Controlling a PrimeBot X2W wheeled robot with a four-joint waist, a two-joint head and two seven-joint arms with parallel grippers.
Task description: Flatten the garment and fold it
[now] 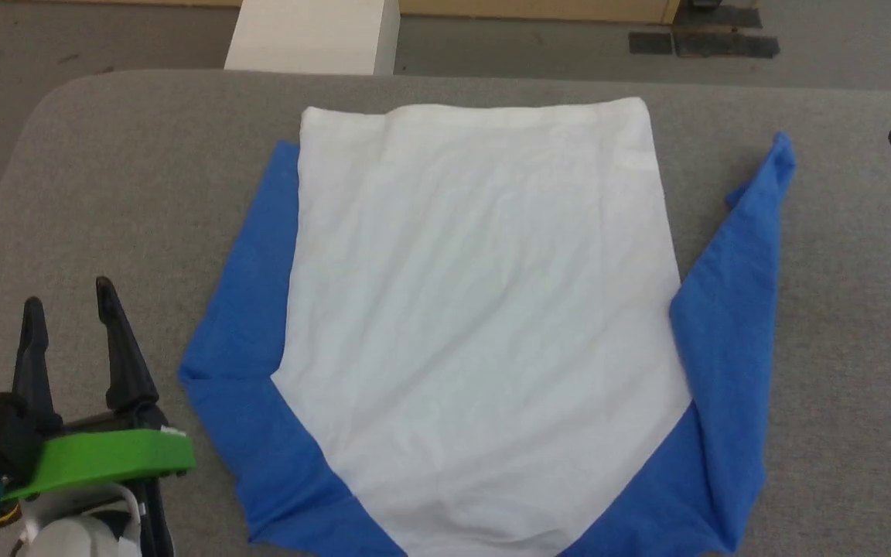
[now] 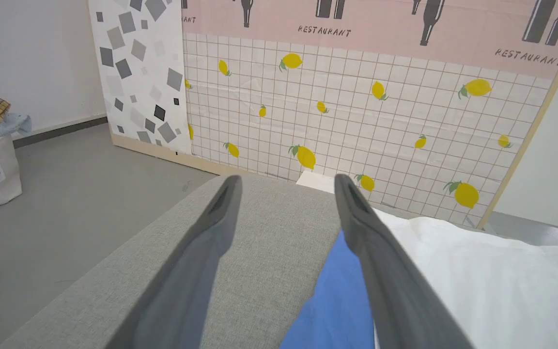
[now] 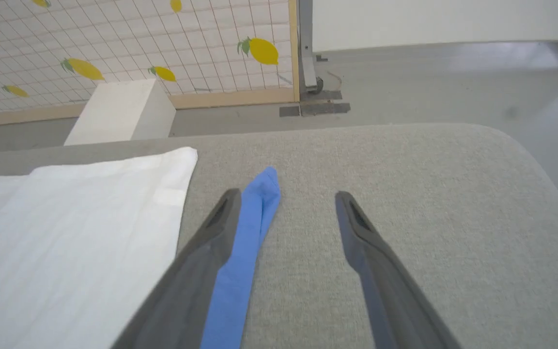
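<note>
The garment lies flat on the table, 0 folds made; left gripper and right gripper gape wide, holding nothing.

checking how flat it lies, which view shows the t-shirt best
The head view: the garment lies spread on the table, white body and both blue sleeves in sight. The left wrist view catches one blue sleeve edge and white cloth; the right wrist view, a white corner and one sleeve tip.

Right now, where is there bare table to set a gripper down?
Bare table lies left of the left sleeve, around the left gripper, and right of the right sleeve, near the right gripper. The garment covers the middle.
</note>
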